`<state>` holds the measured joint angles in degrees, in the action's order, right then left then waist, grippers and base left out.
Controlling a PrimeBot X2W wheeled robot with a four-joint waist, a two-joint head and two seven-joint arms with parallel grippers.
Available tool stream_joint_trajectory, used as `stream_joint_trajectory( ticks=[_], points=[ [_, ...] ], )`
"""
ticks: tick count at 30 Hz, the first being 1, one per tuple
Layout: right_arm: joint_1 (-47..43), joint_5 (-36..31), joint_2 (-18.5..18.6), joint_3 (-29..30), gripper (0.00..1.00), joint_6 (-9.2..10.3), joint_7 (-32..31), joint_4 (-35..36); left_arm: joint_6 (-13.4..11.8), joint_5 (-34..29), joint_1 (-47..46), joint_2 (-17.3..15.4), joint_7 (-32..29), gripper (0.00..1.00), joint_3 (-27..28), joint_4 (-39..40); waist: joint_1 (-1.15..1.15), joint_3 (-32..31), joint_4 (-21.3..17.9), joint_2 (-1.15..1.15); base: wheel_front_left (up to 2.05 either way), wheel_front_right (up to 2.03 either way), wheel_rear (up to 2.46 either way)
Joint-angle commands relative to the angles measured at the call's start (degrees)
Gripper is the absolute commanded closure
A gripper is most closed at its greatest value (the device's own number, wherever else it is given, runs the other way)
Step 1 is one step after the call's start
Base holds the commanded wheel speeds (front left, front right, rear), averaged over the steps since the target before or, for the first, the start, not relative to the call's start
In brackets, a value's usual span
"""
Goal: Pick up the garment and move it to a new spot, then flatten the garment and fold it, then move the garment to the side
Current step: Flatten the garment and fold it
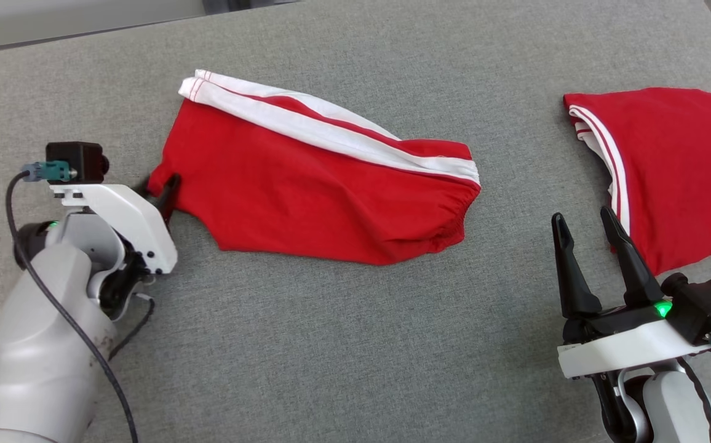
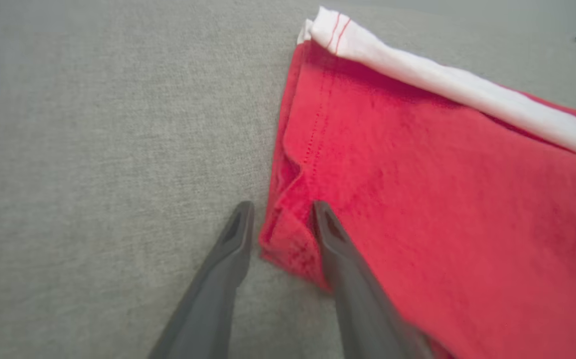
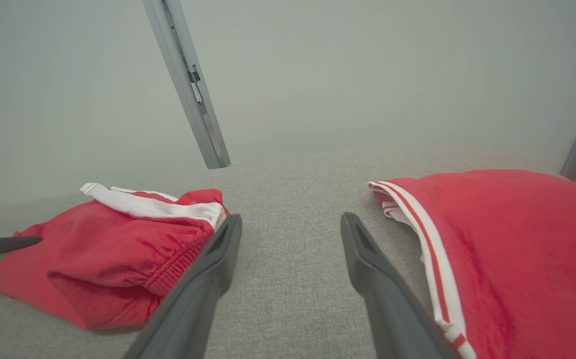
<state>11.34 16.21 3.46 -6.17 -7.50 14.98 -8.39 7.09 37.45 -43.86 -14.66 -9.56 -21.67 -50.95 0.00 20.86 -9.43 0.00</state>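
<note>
The garment (image 1: 312, 191), red with white side stripes and an elastic waist, lies folded flat mid-table. Up close (image 2: 442, 199) its left hem corner shows. From the right it looks like a low heap (image 3: 98, 249). My left gripper (image 1: 162, 187) sits at that left corner. Its jaws (image 2: 280, 214) stand apart around the corner, one finger on the table beside the hem, the other on the red cloth. My right gripper (image 1: 583, 216) hovers open over bare table near the front right, nothing between its fingers (image 3: 292, 219).
A second red garment (image 1: 675, 160) with white trim lies at the right edge, just right of my right gripper (image 3: 517, 239). The grey fabric tabletop (image 1: 331, 344) ends at its far edge (image 1: 54, 43). A metal post (image 3: 188, 85) stands beyond.
</note>
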Motion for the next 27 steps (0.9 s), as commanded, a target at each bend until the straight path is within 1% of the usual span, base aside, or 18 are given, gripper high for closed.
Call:
stream_joint_trajectory(
  ticks=[1,2,5,7,9,12,14,16,19,22,27],
  points=[
    [0.5,0.3,0.0,0.0,0.00,0.02,0.3,0.1,0.4,1.1,2.1,1.1,-1.9,1.00,-1.3,-1.2,0.00,-0.3,0.2,0.00,0.00,0.00,0.00],
    [0.6,0.5,0.0,-0.1,0.00,0.02,0.3,0.2,0.4,2.6,2.5,1.5,-2.7,1.00,-1.8,-0.6,0.00,-0.4,0.3,0.00,0.00,0.00,0.00],
    [0.4,0.6,-0.1,0.3,0.00,0.02,0.3,0.2,0.5,5.4,3.2,0.9,-2.9,1.00,-3.3,1.5,0.00,-0.9,0.6,0.00,0.00,0.00,0.00],
    [-0.1,0.6,-0.1,0.7,0.00,0.02,0.3,0.1,0.5,5.9,3.4,-0.4,-0.7,1.00,-3.3,2.4,0.00,-1.3,0.9,0.00,0.00,0.00,0.00],
    [-0.6,0.6,-0.1,1.1,0.00,0.02,0.3,0.1,0.3,6.4,3.8,-1.0,2.0,1.00,-2.6,2.7,0.00,-1.8,1.3,0.00,0.00,0.00,0.00],
    [-1.5,0.4,0.0,1.6,0.00,0.02,0.3,0.1,0.1,6.8,5.8,-0.8,5.6,1.00,-1.8,3.7,0.00,-2.9,2.3,0.00,0.00,0.00,0.00],
    [-1.7,0.3,0.0,1.7,0.00,0.02,0.3,0.1,-0.1,6.7,6.7,-0.9,6.8,1.00,-1.7,4.4,0.00,-3.1,2.8,0.00,0.00,0.00,0.00],
    [-2.4,0.1,0.4,2.2,0.00,0.02,0.3,0.2,-0.9,6.6,9.1,-0.8,8.9,1.00,-1.4,6.1,0.00,-3.8,3.9,0.00,0.00,0.00,0.00],
    [-3.4,0.1,1.0,2.8,0.00,0.02,0.3,0.0,-1.9,6.8,13.0,-0.2,10.6,1.00,-1.6,9.9,0.00,-4.7,5.9,0.00,0.00,0.00,0.00],
    [-4.2,0.2,1.5,3.1,0.00,0.02,0.3,-0.2,-3.4,7.0,17.1,-0.3,11.2,1.00,-1.6,14.5,0.00,-5.6,7.4,0.00,0.00,0.00,0.00],
    [-5.3,0.6,1.8,3.4,0.00,0.02,0.0,-0.5,-7.0,7.7,23.7,-0.5,10.7,1.00,-1.1,22.5,0.00,-7.0,8.7,0.00,0.00,0.00,0.00]
  ],
)
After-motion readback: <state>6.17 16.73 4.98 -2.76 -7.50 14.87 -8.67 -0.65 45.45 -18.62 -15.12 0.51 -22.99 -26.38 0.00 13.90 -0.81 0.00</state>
